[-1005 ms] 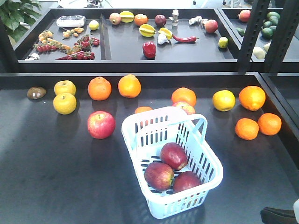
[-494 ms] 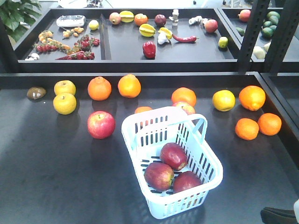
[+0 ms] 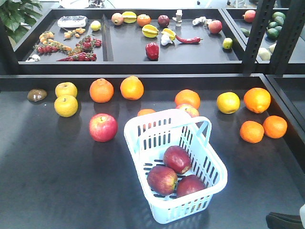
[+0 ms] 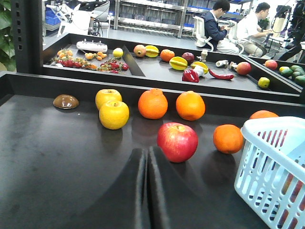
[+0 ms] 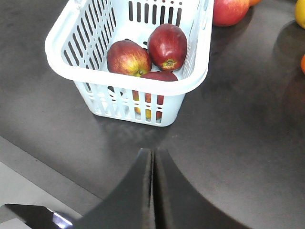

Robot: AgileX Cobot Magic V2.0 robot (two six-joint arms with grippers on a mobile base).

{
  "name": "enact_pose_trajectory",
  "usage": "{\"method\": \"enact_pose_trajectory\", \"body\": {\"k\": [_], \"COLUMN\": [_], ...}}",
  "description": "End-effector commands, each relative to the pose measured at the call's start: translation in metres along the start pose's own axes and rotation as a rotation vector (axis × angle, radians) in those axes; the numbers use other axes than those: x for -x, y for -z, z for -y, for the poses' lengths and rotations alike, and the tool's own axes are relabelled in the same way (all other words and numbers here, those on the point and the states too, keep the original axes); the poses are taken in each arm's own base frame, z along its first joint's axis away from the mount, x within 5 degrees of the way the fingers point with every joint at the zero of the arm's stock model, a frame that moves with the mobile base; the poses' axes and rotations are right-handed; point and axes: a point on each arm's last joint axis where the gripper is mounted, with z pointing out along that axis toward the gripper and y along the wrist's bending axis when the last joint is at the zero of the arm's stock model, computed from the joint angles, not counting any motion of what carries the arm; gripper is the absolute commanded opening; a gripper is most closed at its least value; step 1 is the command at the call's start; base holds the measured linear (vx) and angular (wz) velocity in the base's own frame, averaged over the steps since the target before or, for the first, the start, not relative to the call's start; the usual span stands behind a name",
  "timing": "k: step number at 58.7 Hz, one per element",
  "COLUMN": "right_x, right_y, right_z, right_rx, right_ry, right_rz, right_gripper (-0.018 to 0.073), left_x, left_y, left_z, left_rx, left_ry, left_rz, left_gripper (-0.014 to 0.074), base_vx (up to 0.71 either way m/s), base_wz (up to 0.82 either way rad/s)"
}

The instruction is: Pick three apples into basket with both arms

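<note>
Nothing on the table has shifted over the last second: our three apples (image 3: pixel 176 172) sit in the basket (image 3: pixel 143 131) near the table's (image 3: pixel 47 181) front edge, both grippers (image 4: pixel 147 191) (image 5: pixel 153 191) pressed together, empty—task apparently done.

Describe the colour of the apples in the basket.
Deep dark red with yellowish streaks; the apples show best in the right wrist view, inside the pale basket.

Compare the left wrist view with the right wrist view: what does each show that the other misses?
Left wrist only: the yellow fruits on the left, two oranges against the back wall, the rear shelf, the shut left gripper. Right wrist only: the three apples inside the basket and the shut right gripper. Both show the basket, each with a different lighter red apple on the table.
</note>
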Motion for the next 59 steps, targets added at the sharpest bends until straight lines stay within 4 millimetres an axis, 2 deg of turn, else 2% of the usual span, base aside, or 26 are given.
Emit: {"method": "enact_pose_trajectory", "body": {"k": [1,59], "right_x": [0.0123,0.0123], "right_y": [0.0041,0.0041], "right_z": [0.0024,0.0024], "right_rx": [-0.021,-0.021], "right_ry": [0.001,0.001], "right_rz": [0.075,0.075], "right_gripper": [-0.0009,-0.0009], "left_x": [0.0164,0.0172], "left_y": [0.0027,0.0027], "left_z": [0.003,0.0031], "left_rx": [-0.023,-0.023], "left_ry": [0.008,0.002], "left_rz": [0.12,0.123], "left_gripper": [-0.0006,-0.0006], "base_vx": [0.0,0.0], "base_wz": [0.0,0.0]}}
